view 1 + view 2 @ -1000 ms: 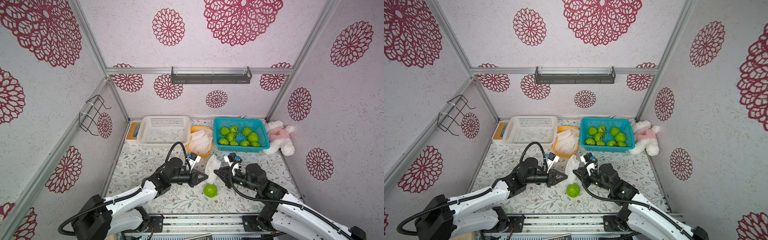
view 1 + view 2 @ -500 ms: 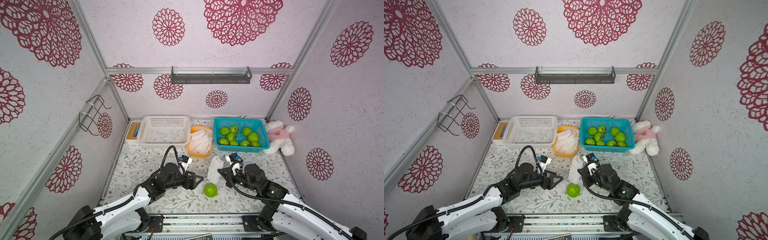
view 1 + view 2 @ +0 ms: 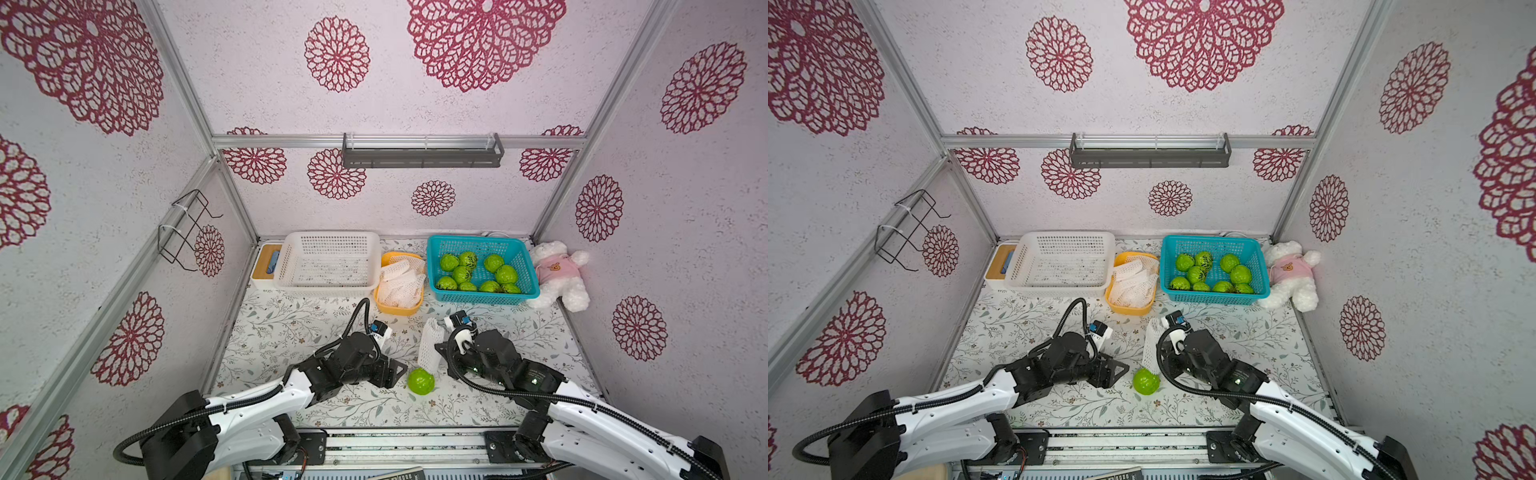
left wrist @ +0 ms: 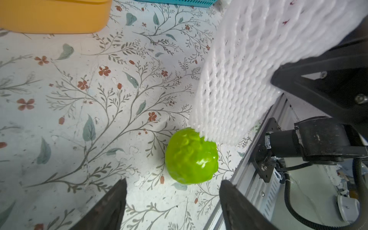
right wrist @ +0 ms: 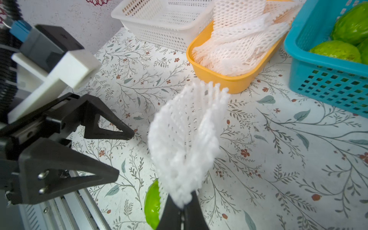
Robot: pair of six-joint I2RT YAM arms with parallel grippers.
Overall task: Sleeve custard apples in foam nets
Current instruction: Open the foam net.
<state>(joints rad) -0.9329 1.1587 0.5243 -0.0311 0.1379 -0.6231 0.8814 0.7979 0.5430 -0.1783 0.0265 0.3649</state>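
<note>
Floral tabletop (image 5: 298,151); wrist-only, right pincer (image 5: 181,207) on net (image 5: 183,143)

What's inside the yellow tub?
White foam nets are piled inside the yellow tub. They cover its floor, so anything lying beneath them cannot be seen.

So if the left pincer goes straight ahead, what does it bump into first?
Probably the loose custard apple on the table. It sits right in front of the left pincer, in line with its open jaws. The foam net hangs close by.
</note>
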